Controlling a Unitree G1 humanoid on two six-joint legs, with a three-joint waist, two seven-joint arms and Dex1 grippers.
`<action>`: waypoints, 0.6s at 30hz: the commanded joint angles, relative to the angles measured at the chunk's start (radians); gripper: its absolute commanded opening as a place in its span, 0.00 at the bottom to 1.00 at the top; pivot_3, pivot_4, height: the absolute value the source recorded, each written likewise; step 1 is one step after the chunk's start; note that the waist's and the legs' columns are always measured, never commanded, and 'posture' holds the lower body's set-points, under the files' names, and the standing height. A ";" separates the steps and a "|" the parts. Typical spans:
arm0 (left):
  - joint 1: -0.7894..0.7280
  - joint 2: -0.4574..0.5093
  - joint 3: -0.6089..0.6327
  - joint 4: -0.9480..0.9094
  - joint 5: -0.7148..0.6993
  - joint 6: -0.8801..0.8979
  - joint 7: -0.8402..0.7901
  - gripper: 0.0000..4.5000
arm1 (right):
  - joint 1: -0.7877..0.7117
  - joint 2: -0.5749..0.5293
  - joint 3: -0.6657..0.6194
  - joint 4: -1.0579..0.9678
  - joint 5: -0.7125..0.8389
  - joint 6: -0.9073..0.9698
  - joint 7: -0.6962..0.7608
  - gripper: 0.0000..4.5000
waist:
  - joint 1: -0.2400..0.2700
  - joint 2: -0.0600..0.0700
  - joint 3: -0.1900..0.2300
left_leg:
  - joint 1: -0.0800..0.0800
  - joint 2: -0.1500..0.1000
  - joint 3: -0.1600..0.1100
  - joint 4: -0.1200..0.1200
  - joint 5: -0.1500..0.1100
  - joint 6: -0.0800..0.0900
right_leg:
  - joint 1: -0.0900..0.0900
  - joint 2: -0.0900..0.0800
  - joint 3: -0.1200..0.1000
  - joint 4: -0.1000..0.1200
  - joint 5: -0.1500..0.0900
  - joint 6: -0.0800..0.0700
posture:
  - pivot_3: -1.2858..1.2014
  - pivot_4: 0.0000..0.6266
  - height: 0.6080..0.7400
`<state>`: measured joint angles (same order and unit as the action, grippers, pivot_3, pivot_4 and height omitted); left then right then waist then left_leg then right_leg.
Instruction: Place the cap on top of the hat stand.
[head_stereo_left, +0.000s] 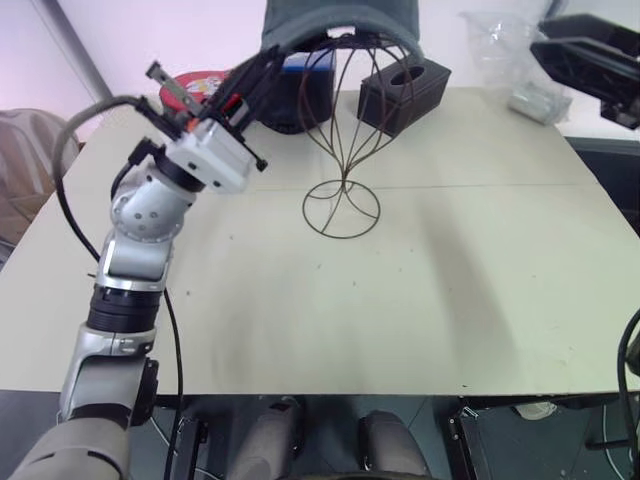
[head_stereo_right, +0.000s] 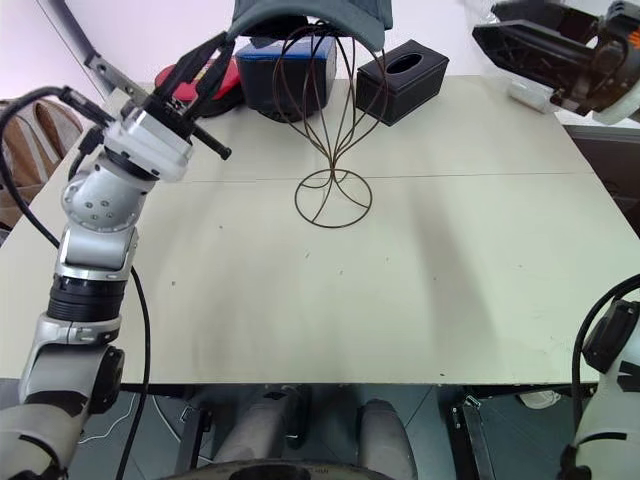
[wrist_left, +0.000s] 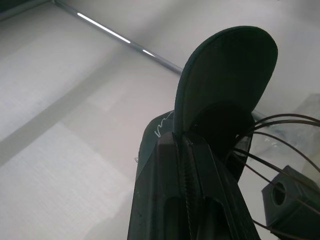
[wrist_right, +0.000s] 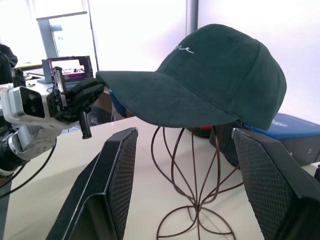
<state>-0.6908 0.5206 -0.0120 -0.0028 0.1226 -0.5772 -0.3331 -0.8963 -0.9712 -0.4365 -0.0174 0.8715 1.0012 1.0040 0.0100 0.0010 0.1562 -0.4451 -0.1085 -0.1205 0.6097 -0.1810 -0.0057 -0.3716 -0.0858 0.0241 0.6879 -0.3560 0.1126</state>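
The dark teal cap (wrist_right: 210, 75) with white cursive stitching is held just over the looped head of the thin wire hat stand (head_stereo_left: 343, 150), which stands at the table's far middle. My left gripper (head_stereo_left: 262, 65) reaches up from the left and is shut on the edge of the cap's brim (wrist_left: 225, 75). The brim rises from between its closed fingers (wrist_left: 165, 190). My right gripper (head_stereo_right: 500, 40) hovers at the far right, apart from the cap, facing it. Its two fingers (wrist_right: 117, 165) stand partly open with nothing between them.
A black tissue box (head_stereo_left: 405, 92) sits just right of the stand. A blue box (head_stereo_left: 305, 85) and a red flat case (head_stereo_left: 200, 82) lie behind it to the left. Clear plastic packaging (head_stereo_left: 500, 45) lies at the back right of the pale table (head_stereo_left: 400, 300).
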 joint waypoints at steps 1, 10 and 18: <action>0.000 0.004 0.026 -0.031 0.001 -0.035 0.013 0.01 | 0.001 -0.020 -0.027 -0.033 0.030 -0.007 -0.017 0.68 | 0.000 0.000 0.000 | 0.000 0.000 0.000 0.000 0.000 0.000 | 0.000 0.000 0.000 0.000 0.000 0.000 | 0.52 0.24 1.00; 0.038 0.006 0.011 -0.019 -0.012 -0.067 -0.010 0.01 | 0.023 -0.041 -0.017 -0.027 0.036 -0.015 -0.021 0.68 | 0.000 0.000 0.000 | 0.000 0.000 0.000 0.000 0.000 0.000 | 0.000 0.000 -0.001 0.000 0.000 0.000 | 0.52 0.24 1.00; 0.115 0.006 -0.007 -0.036 -0.026 -0.092 -0.053 0.01 | 0.083 -0.097 0.033 -0.040 0.009 -0.033 0.037 0.68 | 0.000 0.000 0.000 | 0.000 0.000 0.000 0.001 0.000 0.000 | 0.000 0.000 0.000 0.000 0.000 0.000 | 0.52 0.24 1.00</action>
<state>-0.5777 0.5193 -0.0247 -0.0050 0.1199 -0.6497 -0.3782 -0.8084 -1.0420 -0.3931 -0.0218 0.8839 0.9895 1.0251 0.0095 0.0010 0.1562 -0.4449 -0.1083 -0.1202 0.6105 -0.1812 -0.0052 -0.3712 -0.0857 0.0237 0.6883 -0.3559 0.1127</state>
